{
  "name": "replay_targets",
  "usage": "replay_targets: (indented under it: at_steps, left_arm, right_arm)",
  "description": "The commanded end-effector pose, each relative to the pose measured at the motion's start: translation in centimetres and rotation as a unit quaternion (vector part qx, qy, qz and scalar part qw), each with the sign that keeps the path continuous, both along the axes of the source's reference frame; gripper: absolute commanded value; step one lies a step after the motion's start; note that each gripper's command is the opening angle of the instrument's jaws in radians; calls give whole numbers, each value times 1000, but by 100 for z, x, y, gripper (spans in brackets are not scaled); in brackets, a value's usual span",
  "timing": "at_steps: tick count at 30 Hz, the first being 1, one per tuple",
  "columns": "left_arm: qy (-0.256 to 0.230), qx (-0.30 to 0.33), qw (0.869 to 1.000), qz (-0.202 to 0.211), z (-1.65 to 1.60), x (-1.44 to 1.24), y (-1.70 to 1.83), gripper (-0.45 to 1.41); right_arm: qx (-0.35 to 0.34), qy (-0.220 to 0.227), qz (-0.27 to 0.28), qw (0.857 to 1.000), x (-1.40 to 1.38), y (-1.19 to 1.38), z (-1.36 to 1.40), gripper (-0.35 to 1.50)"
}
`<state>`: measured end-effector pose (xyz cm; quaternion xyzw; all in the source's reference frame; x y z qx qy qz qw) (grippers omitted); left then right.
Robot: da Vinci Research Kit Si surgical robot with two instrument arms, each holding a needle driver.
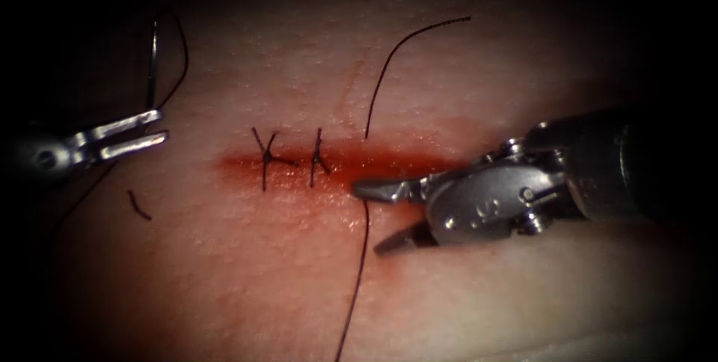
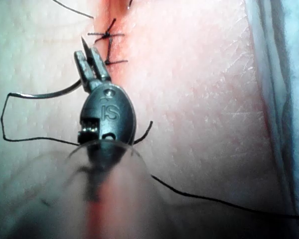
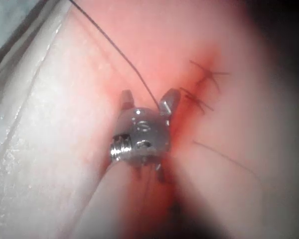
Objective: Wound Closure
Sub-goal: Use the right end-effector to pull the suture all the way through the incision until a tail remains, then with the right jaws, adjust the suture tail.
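the needle (image 1: 152, 63) sits far out toward the tissue's left edge, well left of the cut, clamped in the left pincer (image 1: 142, 137). the two jaws are closed on it; in the left wrist view the needle (image 2: 50, 93) curves off sideways from the left pincer (image 2: 92, 67) and its sharp tip pokes out just past the jaw ends, so the hold is near the point. the needle is out of the tissue (image 1: 224, 272), held over it.

the thread (image 1: 363, 272) runs from the needle's tail in a loop back past the left tool. a long strand enters the tissue at the cut (image 1: 336, 164), beside the right pincer (image 1: 370, 216), and trails toward the tissue's near edge; a second length rises from the far side of the cut and arcs off toward the far edge.

the right pincer stands apart, upper jaw lying on the cut, lower jaw on the near side, with the strand passing between them; it grips nothing. in the right wrist view the right pincer (image 3: 148, 102) is likewise spread with the thread (image 3: 114, 47) between the jaws.

two finished stitches (image 1: 288, 158) cross the cut left of the right tool. red fluid (image 1: 404, 161) stains the cut line. a short cut end of thread (image 1: 138, 205) lies loose near the left tool.
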<state>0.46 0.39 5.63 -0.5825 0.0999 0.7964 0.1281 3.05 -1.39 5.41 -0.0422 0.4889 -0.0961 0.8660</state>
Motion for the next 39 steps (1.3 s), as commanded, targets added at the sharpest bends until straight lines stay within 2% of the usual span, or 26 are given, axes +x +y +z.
replay_targets:
  at_steps: [1,3,4,11,26,36,37,38,39]
  left_arm:
    - [0,-1,1000,0,6,-5,1,-45]
    - [0,-1,1000,0,6,-5,1,-45]
    - [0,-1,1000,0,6,-5,1,-45]
    - [0,-1,1000,0,6,-5,1,-45]
    - [1,-1,1000,1,7,-6,1,-45]
    - [1,-1,1000,1,7,-6,0,-45]
    - [1,-1,1000,1,7,-6,0,-45]
    - [1,-1,1000,1,7,-6,0,-45]
    - [1,-1,1000,1,7,-6,0,-45]
  right_arm:
    - [-1,1,-1,1000,8,1,8,86]
    - [-2,1,-3,1000,7,-2,9,-7]
    - [0,0,-7,1000,7,-3,9,-35]
    - [15,-1,-17,1000,8,-18,-6,-35]
    - [19,21,-38,999,20,-83,-62,-35]
    - [22,24,-36,999,25,-97,-66,-35]
    - [27,23,-34,999,24,-97,-66,-30]
    - [32,23,-31,999,22,-96,-65,17]
    - [48,22,-23,998,19,-94,-64,51]
